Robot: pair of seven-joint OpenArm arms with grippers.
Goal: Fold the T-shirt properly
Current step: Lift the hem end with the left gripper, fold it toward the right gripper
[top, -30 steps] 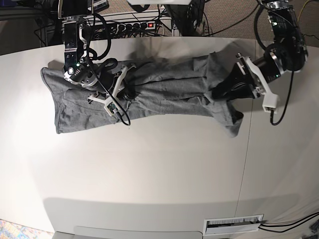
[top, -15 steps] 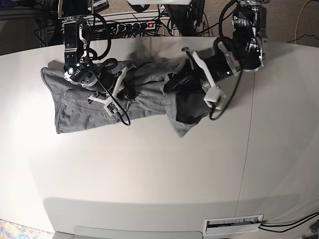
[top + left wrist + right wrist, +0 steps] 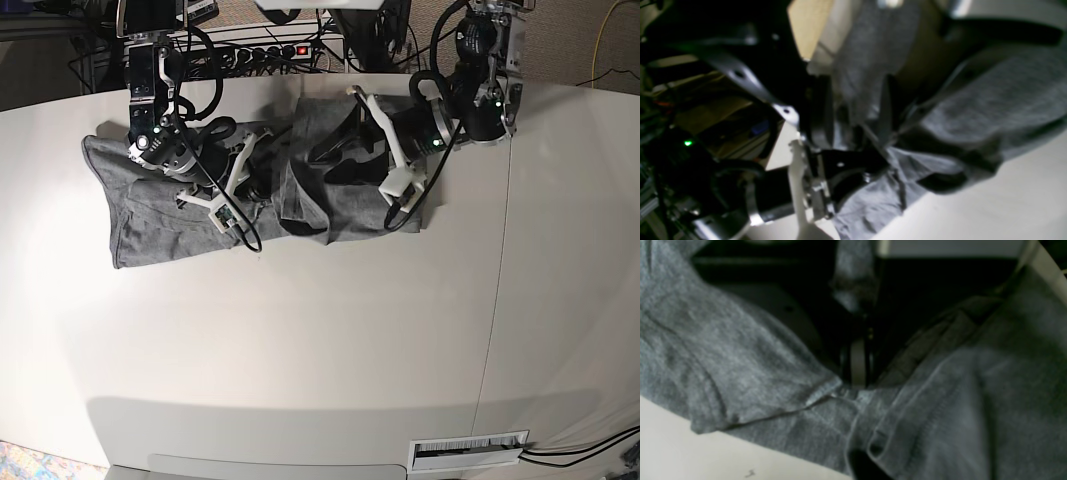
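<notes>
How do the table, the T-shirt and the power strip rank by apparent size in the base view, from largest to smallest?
1. table
2. T-shirt
3. power strip, the smallest, partly hidden.

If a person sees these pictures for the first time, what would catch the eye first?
The grey T-shirt stretched across the far side of the white table, with one end doubled over toward the middle. Next, the two black arms over it: the left hand hovers part open over the doubled part, and the right hand presses on the flat end.

White table (image 3: pixel 300 340), power strip (image 3: pixel 270 50) behind it.
</notes>
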